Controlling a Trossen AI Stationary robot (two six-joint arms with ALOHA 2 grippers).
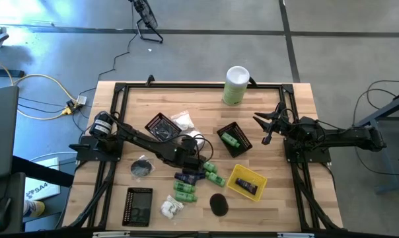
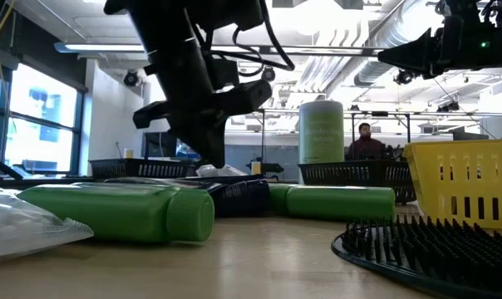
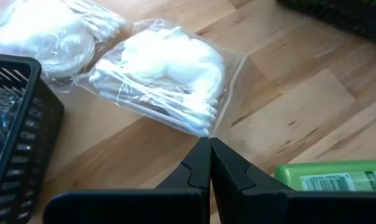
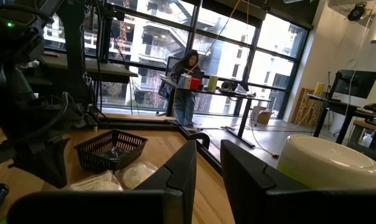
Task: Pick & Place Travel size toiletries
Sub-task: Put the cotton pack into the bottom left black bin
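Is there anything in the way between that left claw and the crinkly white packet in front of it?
Nothing visible. The left gripper is shut and empty, with only bare wood between its tips and the white packet. A black basket sits to one side and a green bottle to the other, both off the line.

My left arm reaches from its base at the table's left edge out over the middle of the table, wrist angled downward. Its left gripper (image 3: 210, 152) has both fingers pressed together at the tips with nothing between them. My right arm is folded near its base at the right edge, raised above the tabletop. The right gripper (image 4: 208, 163) points inward across the table, a narrow gap between its fingers, holding nothing.
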